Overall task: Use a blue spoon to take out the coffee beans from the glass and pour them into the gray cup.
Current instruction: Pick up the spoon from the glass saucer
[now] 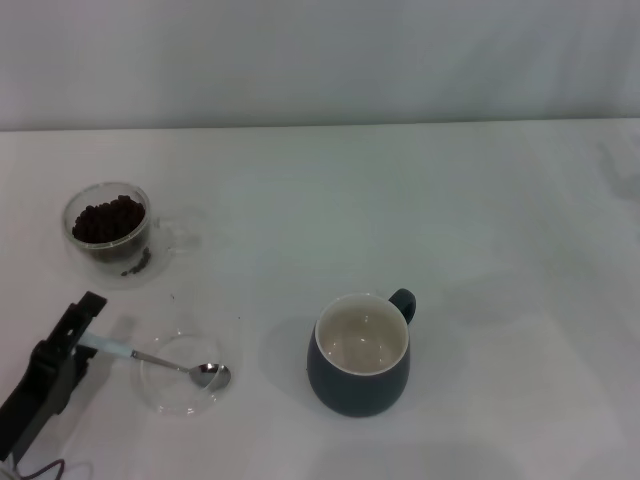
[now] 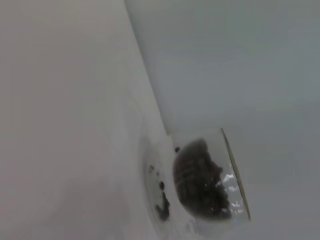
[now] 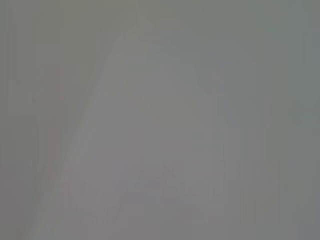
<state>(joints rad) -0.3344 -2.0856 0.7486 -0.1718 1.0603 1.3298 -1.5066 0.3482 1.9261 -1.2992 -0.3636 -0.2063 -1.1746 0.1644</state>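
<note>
The blue spoon lies with its metal bowl in a flat clear dish and its pale handle pointing left. My left gripper is at the end of that handle, at the table's front left. Behind it stands the glass, holding the coffee beans. The left wrist view shows the same glass and the beans close up. The gray cup stands upright right of the dish, its cream inside empty. My right gripper is out of view.
A few stray beans lie beside the glass, also seen as stray beans from the left wrist. The white table stretches to the right and back. The right wrist view is a featureless grey.
</note>
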